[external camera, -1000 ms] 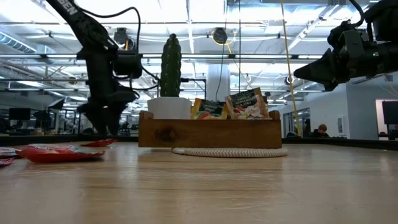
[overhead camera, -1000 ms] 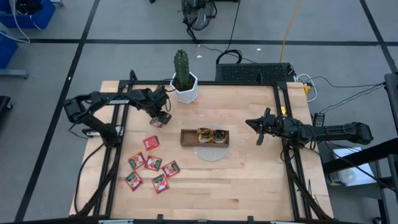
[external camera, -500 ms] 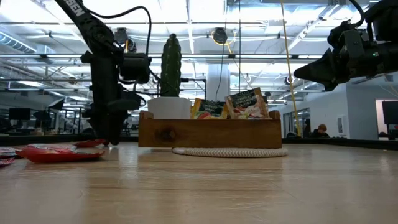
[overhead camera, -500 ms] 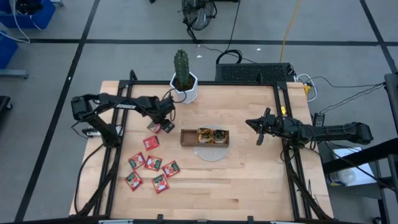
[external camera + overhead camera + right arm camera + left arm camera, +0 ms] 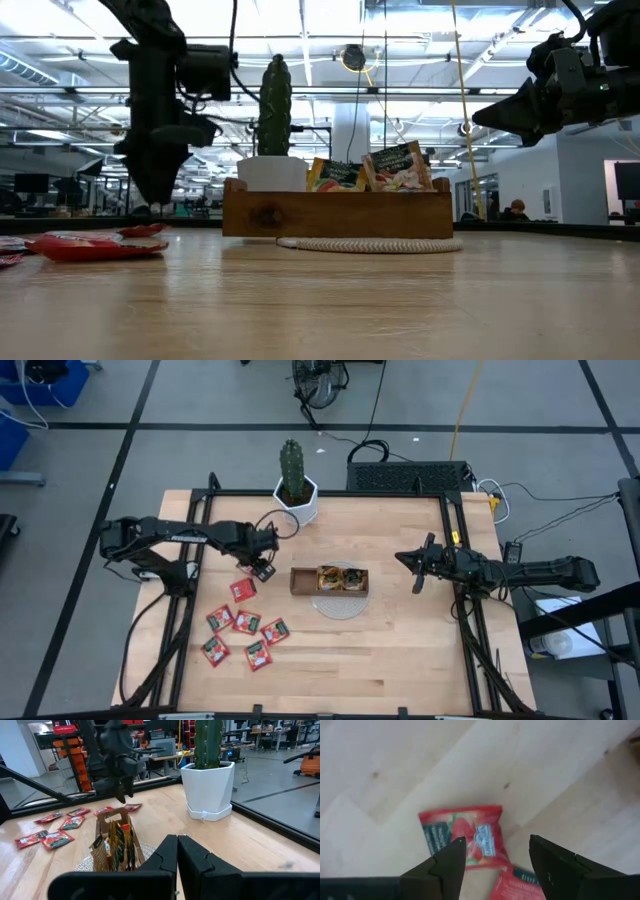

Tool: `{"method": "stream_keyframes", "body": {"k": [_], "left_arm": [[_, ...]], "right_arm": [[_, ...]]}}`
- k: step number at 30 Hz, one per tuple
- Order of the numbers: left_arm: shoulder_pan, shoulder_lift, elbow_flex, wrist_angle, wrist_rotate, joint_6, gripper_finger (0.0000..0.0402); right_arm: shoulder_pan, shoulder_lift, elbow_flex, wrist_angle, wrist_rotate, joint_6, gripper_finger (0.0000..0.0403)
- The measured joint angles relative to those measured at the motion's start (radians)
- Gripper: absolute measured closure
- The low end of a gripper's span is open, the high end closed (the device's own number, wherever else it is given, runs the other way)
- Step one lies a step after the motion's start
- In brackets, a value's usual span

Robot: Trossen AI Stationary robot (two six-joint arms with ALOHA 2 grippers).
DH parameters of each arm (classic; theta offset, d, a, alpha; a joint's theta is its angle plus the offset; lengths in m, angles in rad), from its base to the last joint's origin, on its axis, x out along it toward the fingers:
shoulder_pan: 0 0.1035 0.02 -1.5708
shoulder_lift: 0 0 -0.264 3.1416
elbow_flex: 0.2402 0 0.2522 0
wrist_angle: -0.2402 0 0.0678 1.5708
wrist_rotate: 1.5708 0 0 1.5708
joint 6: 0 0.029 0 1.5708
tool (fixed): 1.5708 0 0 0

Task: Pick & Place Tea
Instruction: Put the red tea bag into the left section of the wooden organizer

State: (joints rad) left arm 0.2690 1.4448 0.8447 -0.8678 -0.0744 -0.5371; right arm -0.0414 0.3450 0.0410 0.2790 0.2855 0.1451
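Left wrist view: left end effector [image 5: 496, 851] fingers apart, empty, above a red tea sachet [image 5: 461, 836].

The pale wooden table [image 5: 400, 650] carries a small brown wooden tray [image 5: 329, 580] near its centre, sachets standing in it, on a round pale woven mat [image 5: 338, 605]; at eleven o'clock of it stands a green cactus in a white pot [image 5: 294, 485]; at eight o'clock lie seven flat red tea sachets [image 5: 244, 622]; the left hand [image 5: 262, 569] hovers just above the topmost one; the right hand [image 5: 415, 566] waits at three o'clock.
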Motion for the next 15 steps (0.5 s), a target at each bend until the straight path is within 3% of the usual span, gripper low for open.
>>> {"method": "stream_keyframes", "body": {"k": [4, 15], "left_arm": [[-0.061, 0.012, -0.003, -0.001, -0.085, -0.061, 0.0183], [-0.093, 0.011, -0.048, 0.002, -0.105, -0.191, 0.0183]], "right_arm": [[0.0, 0.0, 0.0, 0.0, 0.0, 0.0, 0.0403], [0.0, 0.0, 0.0, 0.0, 0.0, 0.0, 0.0403]]}}
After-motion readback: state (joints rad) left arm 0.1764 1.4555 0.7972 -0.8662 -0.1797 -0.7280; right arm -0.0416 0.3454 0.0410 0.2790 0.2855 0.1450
